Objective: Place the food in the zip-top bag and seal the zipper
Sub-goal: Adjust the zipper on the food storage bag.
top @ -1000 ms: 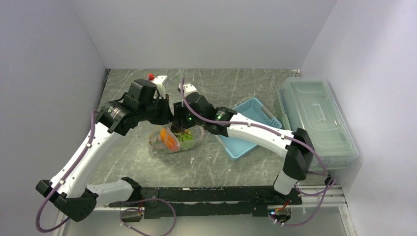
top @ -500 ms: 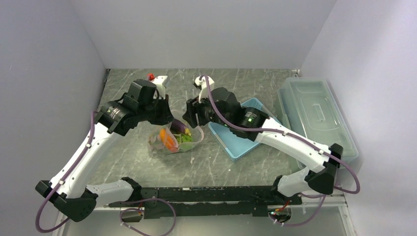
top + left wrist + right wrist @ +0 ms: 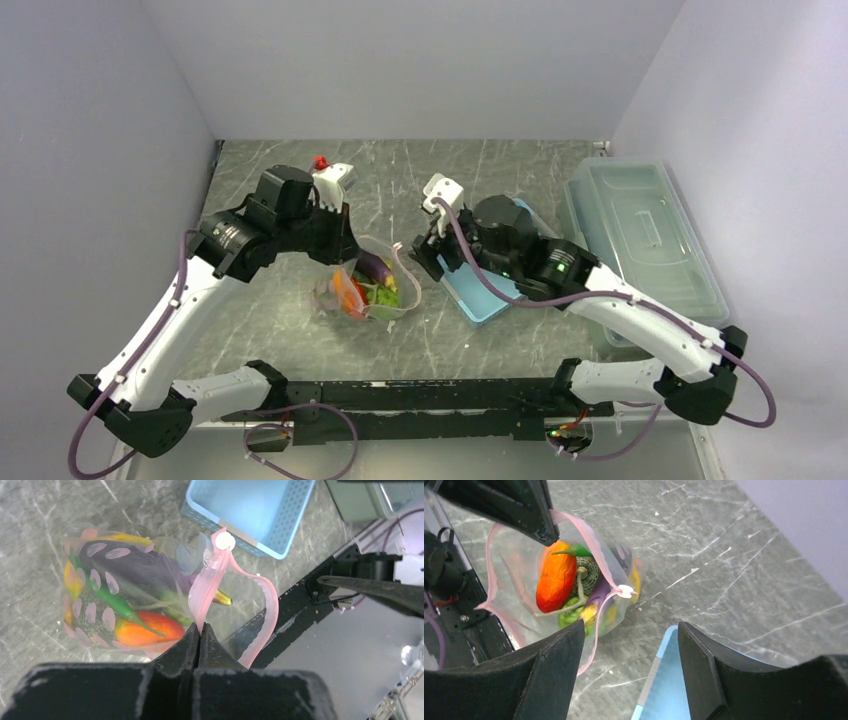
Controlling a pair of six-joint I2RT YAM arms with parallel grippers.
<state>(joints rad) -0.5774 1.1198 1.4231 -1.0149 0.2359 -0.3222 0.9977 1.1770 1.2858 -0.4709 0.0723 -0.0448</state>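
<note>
**Zip-top bag pinched at its mouth by left gripper; right gripper spread beside it**

Zip-top bag is hanging above the grey table between the two arms, with its mouth gaping in a wide loop.

Left gripper is pressing its fingers fully together on the zipper, pinching the pink strip part-way along one side. The white slider is sitting further along that strip, clear of the fingertips. The bag is hanging and spreading directly beyond this gripper.

Right gripper is standing with its fingers spread wide, holding nothing and touching nothing. In the top view it is hovering over the left end of the blue basket, with the bag near it on its left but apart. From its own camera the slider is showing just past the gap between its fingers.

Inside the bag an orange carrot, a purple eggplant, a netted melon and a thin green pod are lying packed together.
</note>
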